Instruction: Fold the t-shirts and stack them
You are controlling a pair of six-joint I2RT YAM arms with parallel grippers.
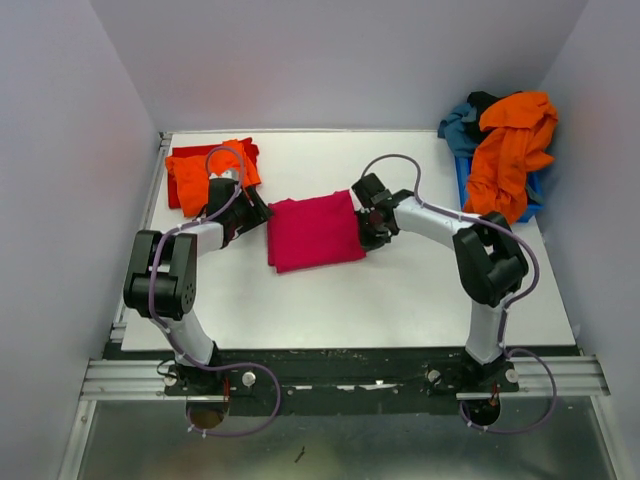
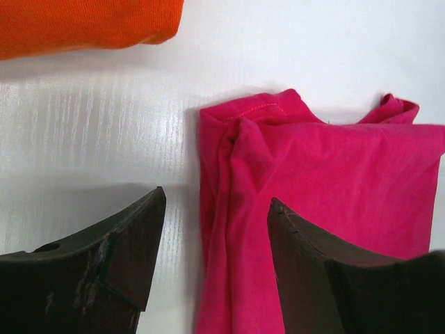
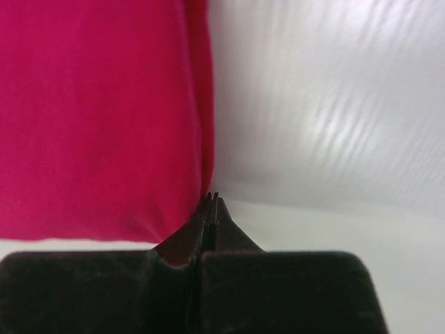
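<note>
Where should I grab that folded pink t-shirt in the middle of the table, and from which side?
Take the magenta-pink folded cloth t-shirt by its left edge, coming down from above on the left arm's side. The layers bunch into a thick ridge there, and the open left pincer straddles it, one finger over bare table, one over cloth.

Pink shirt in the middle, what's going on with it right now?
The magenta t-shirt lies folded in the middle. The left claw is open, straddling its left edge; the right claw is shut at its right edge. A folded orange t-shirt lies far left; a heap of unfolded tees sits far right.
</note>
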